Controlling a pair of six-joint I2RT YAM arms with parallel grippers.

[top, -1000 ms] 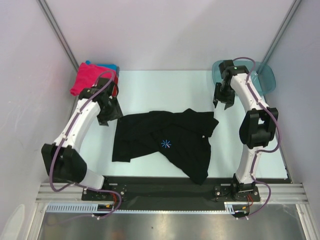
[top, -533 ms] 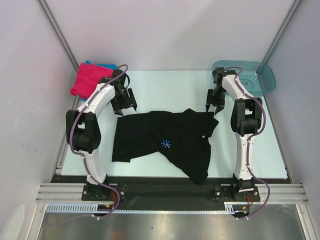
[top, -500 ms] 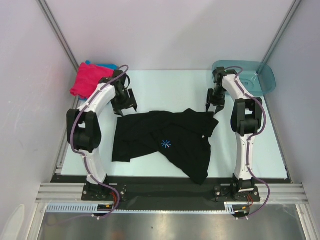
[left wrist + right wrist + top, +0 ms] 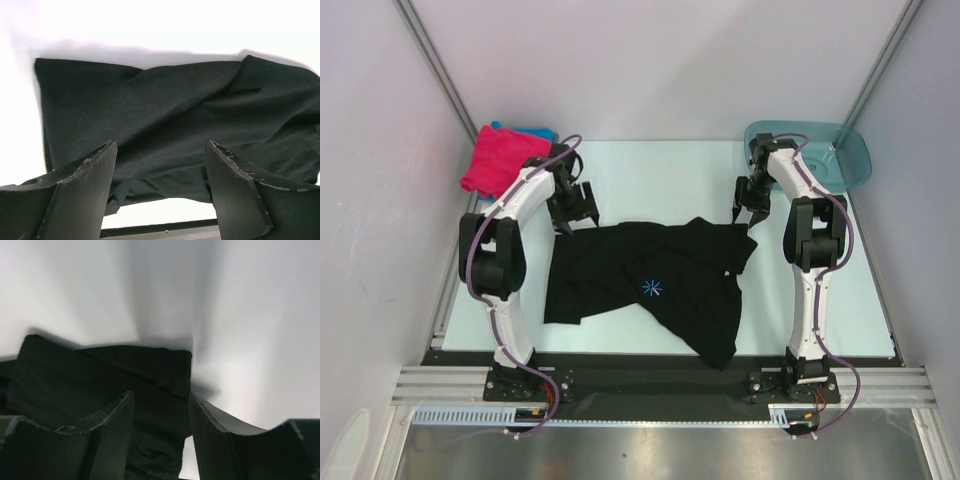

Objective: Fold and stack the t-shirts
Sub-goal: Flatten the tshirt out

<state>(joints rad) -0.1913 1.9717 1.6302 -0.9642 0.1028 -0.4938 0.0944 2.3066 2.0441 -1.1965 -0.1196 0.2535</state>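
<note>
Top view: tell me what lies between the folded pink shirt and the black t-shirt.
The left gripper, fingers open, hangs there over the table, between pink shirt and black t-shirt; seen in the top view.

A large black cloth t-shirt [image 4: 620, 270] with a small blue-white starburst print [image 4: 651, 287] lies rumpled across the middle of the pale table [image 4: 650, 170], one flap reaching toward the near edge. A folded magenta-pink shirt [image 4: 495, 158] sits at the far left corner with a blue one [image 4: 538, 133] showing behind it. A translucent teal plastic basin [image 4: 845, 160] fills the far right corner. The left gripper [image 4: 576, 216], fingers apart, is at the black shirt's far left edge, and the right gripper [image 4: 747, 213] is at its far right corner.
</note>
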